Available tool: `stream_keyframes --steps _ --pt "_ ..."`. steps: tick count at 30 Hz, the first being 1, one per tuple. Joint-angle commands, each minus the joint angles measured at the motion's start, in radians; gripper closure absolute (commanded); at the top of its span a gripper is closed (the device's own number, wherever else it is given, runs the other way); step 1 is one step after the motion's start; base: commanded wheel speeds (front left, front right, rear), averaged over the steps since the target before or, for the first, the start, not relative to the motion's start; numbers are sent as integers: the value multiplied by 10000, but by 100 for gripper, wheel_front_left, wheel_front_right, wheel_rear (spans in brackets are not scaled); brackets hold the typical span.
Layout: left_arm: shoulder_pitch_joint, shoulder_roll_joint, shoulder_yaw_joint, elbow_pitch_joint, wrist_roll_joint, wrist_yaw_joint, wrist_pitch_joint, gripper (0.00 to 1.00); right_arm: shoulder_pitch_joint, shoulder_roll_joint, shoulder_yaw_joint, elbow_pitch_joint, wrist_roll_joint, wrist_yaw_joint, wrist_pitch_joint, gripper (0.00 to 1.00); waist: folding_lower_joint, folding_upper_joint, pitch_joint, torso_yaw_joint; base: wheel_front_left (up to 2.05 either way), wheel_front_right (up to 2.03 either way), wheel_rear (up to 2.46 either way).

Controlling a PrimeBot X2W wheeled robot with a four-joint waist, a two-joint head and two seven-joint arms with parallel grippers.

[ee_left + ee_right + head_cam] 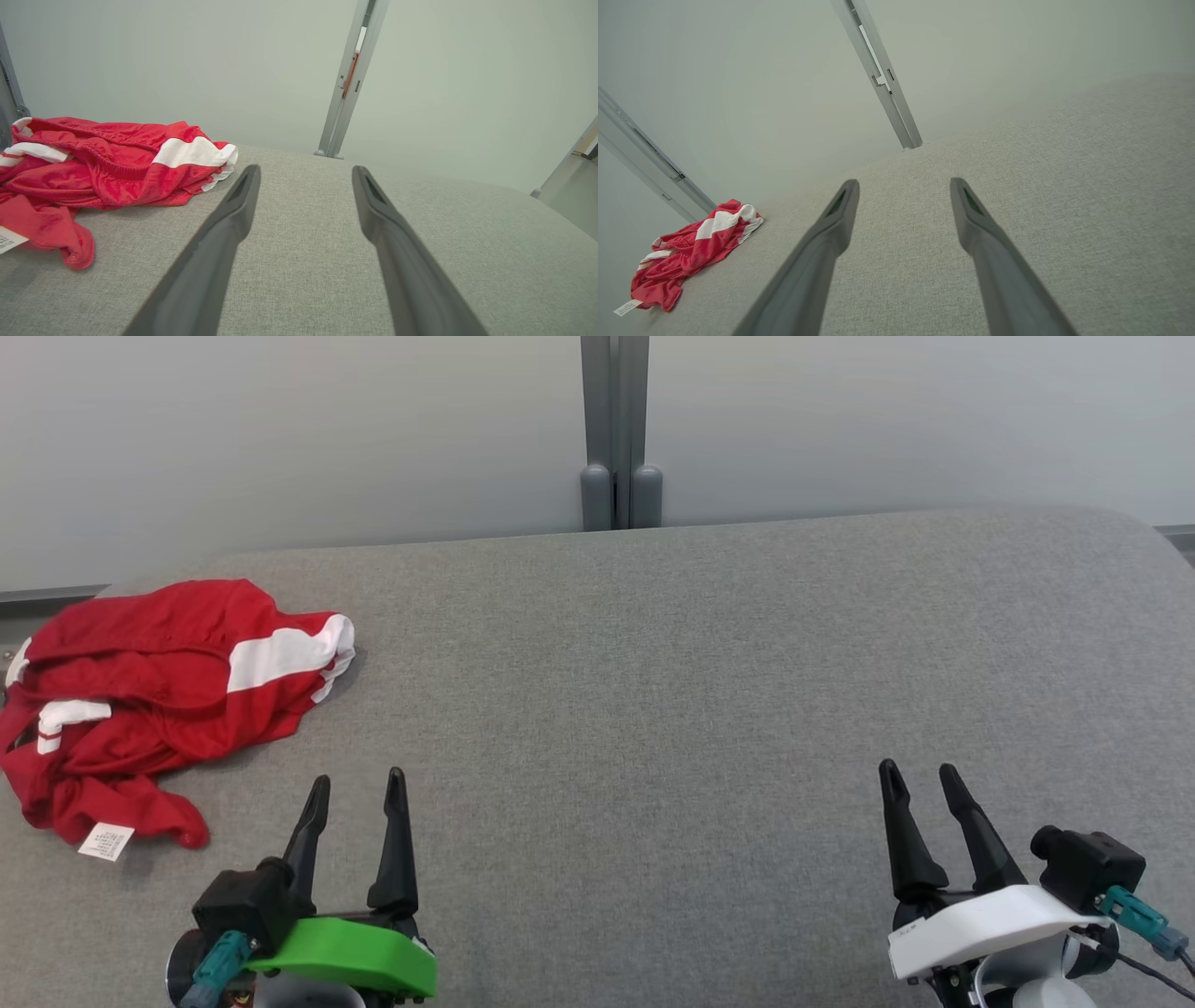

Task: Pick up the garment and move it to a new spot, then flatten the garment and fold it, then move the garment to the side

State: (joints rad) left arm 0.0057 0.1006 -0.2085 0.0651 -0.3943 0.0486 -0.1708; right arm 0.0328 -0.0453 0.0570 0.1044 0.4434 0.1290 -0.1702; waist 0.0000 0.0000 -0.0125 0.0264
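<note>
A crumpled red garment (140, 700) with white stripes and a white label lies bunched at the far left of the grey fabric table (653, 709). It also appears at the left of the left wrist view (93, 172) and small at the lower left of the right wrist view (686, 252). My left gripper (359, 782) is open and empty, just right of and nearer than the garment, not touching it. My right gripper (920, 775) is open and empty at the table's near right, far from the garment.
A pale wall stands behind the table, with a grey vertical post (616, 429) at its middle. The table's back edge runs just behind the garment, and its left edge lies close to the garment's left side.
</note>
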Motion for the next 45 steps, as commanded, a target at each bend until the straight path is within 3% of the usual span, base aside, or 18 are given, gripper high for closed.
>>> stream_keyframes --steps 1,10,25,45 --pt "59 64 -62 -80 304 66 -105 0 50 -54 13 -130 -254 25 -120 0 0 0 -13 -14 0 0 0" --pt "215 -55 -198 139 860 -51 -299 0 188 -59 38 -222 -1027 26 -309 0 0 0 -74 -34 0 0 0" --pt "452 -392 138 349 1699 -731 -610 0 405 -63 1 -239 -1854 26 -629 0 0 0 -153 1 0 0 0" --pt "628 -490 101 225 3269 -881 -964 0 586 -70 1 -395 -3036 20 -975 0 0 0 -181 14 0 0 0"
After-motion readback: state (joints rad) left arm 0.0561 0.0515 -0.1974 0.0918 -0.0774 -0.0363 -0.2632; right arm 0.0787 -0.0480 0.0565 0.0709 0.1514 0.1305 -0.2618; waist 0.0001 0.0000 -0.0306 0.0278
